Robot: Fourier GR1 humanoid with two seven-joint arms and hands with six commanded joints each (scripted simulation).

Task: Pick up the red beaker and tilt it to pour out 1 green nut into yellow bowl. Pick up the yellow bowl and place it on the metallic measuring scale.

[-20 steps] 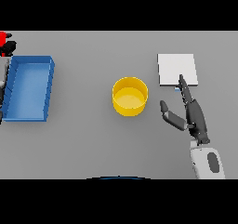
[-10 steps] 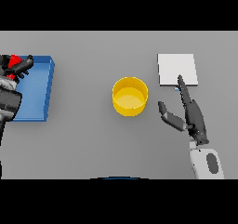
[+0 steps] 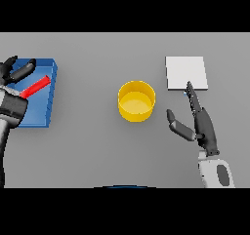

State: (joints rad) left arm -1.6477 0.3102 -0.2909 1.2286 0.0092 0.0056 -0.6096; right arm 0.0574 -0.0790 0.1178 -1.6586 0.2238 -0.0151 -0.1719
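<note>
Here the left hand has let go of the red beaker in the blue tray; leave it there and go to the yellow bowl, right hand open

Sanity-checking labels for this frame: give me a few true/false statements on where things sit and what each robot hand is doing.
1. The yellow bowl sits on the grey table, not on the scale. True.
2. The red beaker stands upright beside the yellow bowl. False: it is far left, in the blue tray, at the left robot hand.
3. The right robot hand grips the yellow bowl. False: it is open, apart from the bowl, to the bowl's right.
4. The metallic measuring scale has nothing on it. True.
5. The blue tray lies right of the scale. False: it lies at the table's left side.
</note>
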